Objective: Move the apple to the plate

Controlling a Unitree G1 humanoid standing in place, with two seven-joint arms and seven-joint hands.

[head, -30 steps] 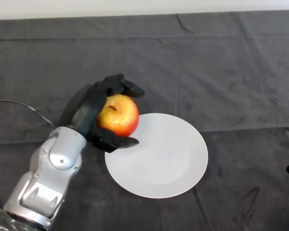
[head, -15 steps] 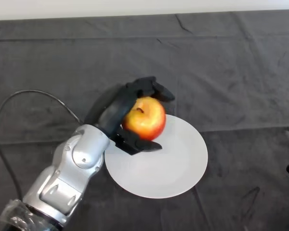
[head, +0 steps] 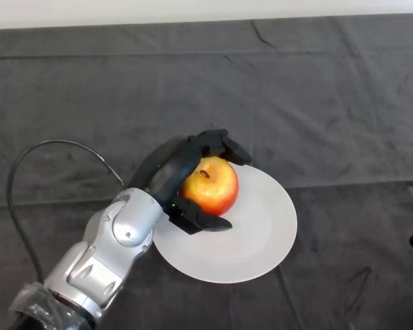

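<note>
Left hand [head: 177, 172] is wrapped around the apple [head: 210, 186], fingers curled over the far side, thumb tucked under the near side, so the grip hasn't been let go. Change over the last second: apple travels from just off the plate's [head: 261, 227] left edge to over the plate's upper-left part, and in the last half second it drops a bit lower and the lateral travel nearly stops. Apple now sits inside the plate's rim, left of plate centre, stem end up and tilted slightly. Can't tell from this view whether its underside is touching the plate or hovering just above it; thumb tip lies over the plate surface too. My read: transport is basically done, this is the set-down phase. What's left is confirming contact, opening the fingers and backing the hand out toward the plate's left without nudging the fruit. Risk: round apple near the rim could roll off the left edge onto the dark cloth [head: 316, 103] if release is sloppy or the thumb drags it
</note>
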